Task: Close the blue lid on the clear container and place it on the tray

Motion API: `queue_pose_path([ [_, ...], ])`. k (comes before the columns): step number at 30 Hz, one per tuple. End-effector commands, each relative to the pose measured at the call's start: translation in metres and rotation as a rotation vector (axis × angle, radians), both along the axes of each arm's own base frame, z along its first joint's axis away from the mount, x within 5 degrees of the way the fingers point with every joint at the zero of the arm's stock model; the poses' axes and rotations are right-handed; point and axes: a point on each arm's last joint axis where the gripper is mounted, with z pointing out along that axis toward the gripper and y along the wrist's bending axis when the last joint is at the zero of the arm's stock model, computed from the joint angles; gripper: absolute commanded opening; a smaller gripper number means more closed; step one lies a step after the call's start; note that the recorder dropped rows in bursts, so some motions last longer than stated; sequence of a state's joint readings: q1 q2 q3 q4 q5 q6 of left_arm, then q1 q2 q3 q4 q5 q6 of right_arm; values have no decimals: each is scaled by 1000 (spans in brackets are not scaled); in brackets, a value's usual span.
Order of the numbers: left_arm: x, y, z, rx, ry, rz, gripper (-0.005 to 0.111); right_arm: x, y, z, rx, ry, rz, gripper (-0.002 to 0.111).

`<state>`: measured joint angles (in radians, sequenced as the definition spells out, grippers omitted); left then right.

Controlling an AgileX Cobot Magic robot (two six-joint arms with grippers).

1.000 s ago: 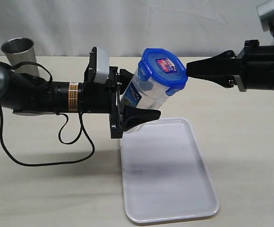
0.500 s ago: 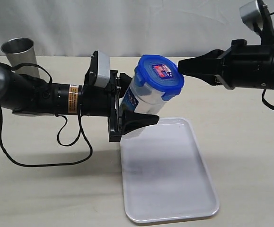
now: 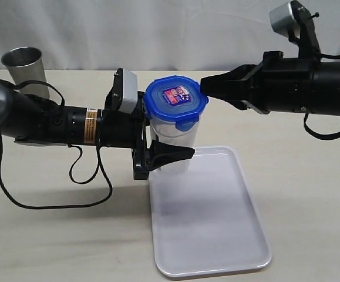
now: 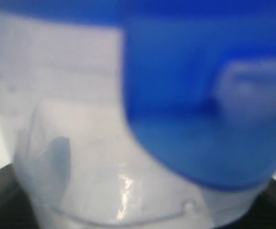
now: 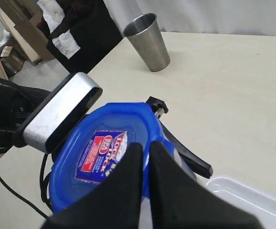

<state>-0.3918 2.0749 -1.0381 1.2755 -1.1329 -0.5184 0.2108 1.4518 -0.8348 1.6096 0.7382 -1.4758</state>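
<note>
- The surface (image 3: 310, 194) carries the tray (image 3: 216, 229) at its near edge, about the middle, with the tray's long sides running far to near.
- The container (image 3: 171, 140) is not standing free. My left fingers (image 3: 171, 155) hold it over the tray's far left corner, its long axis close to upright. Its base shows below those fingers, held up above the tray's rim.
- A steel cup (image 3: 23, 67) stands at the surface's far left corner, well apart from all this.
- The lid (image 3: 176, 101) sits on top of the container, sticker up. Its near flap looks folded down, but I cannot tell whether all four are snapped.
- My left fingers are spread wide and clamped on the container's body from either side, below the lid.
- My right fingers (image 3: 208, 87) are pressed together with nothing between them. Their tip lies on the lid's rim on the right-hand side, touching it or just beside it; I judge they are pressing a flap there.
- The coming move turns on this: the tray's bare middle lies below the container and toward the near edge.
- My left arm has the hold, so I judge it must carry the container that way and lower it, keeping the long axis upright so the base lands flat inside the rim.
- My right fingers should be off the lid first, or they may tip it.
</note>
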Motion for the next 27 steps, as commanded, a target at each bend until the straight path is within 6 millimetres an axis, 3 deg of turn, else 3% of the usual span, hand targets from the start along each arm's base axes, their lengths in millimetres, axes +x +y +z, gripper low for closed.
queue_pose_path([
  [1, 0, -4, 15, -112, 2, -7, 0, -3, 2, -7, -60, -14, 38, 4],
  [5, 0, -4, 13, -107, 2, -14, 0, -4, -3, 2, -98, -81, -5, 6],
  [11, 1, -4, 15, -123, 7, 7, 0, -8, -16, 23, -159, -180, -141, 21],
  [15, -3, -15, 17, -140, -31, 1, 0, -16, -19, 36, -165, -228, -160, 29],
  [20, -10, -30, 17, -136, -80, 4, 0, -18, -27, 38, -218, -198, -238, 40],
  [24, -12, -35, 13, -94, -90, 16, 0, -16, -36, 28, -292, -133, -266, 41],
  [27, -13, -40, 11, -66, -83, 35, 0, -13, -38, 21, -287, -82, -244, 31],
])
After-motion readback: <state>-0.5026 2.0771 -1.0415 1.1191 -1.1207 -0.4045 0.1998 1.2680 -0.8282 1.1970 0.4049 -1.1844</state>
